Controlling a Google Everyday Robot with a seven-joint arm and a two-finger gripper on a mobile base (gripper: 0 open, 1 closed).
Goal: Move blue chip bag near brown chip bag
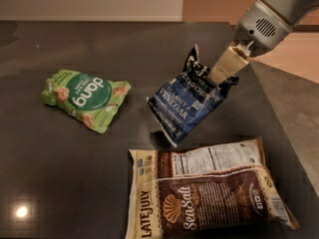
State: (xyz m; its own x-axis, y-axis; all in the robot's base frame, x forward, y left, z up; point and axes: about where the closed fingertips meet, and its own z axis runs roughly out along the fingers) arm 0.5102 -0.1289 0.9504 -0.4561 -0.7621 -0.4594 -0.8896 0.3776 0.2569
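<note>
The blue chip bag (187, 102), dark navy with white "Vinegar" lettering, hangs tilted above the dark table, its lower corner close over the surface. My gripper (217, 73) comes in from the upper right and is opening at the bag's crumpled black top edge. The brown chip bag (207, 193), large and flat with "LATE JULY" and "Sea Salt" lettering, lies at the front of the table just below the blue bag, a small gap between them.
A green "dang" bag (84, 99) lies on the left part of the dark table (75, 173). The table's right edge (279, 128) runs diagonally past the brown bag, with floor beyond it.
</note>
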